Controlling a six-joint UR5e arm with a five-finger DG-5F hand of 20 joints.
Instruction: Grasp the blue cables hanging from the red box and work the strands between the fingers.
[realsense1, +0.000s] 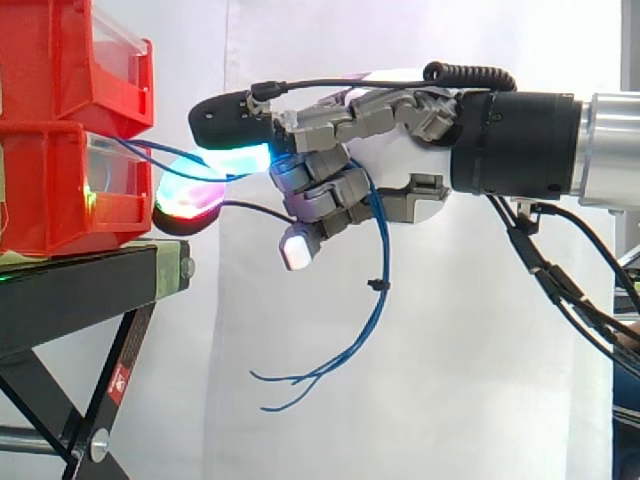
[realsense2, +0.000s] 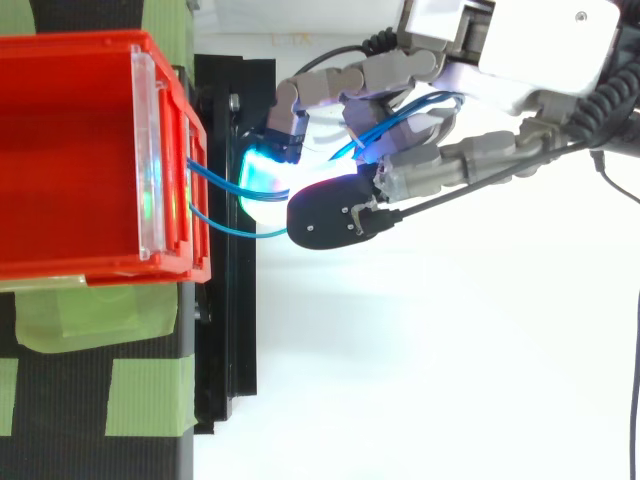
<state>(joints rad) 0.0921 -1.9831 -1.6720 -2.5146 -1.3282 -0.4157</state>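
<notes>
While clamping blue cables (realsense1: 381, 235) inside curled fingers (realsense1: 320, 190) of the hand (realsense1: 400, 160), holding still, not tugging the red box (realsense1: 45, 190) at 9 o'clock.

Black stand (realsense1: 70, 285), red bin (realsense1: 45, 190) on top, second red bin (realsense1: 50, 60) stacked above

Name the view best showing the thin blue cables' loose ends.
Side view: the thin blue cables run from the red plastic bin through the robot hand and dangle below. Top view shows short loops between bin and hand.
</notes>
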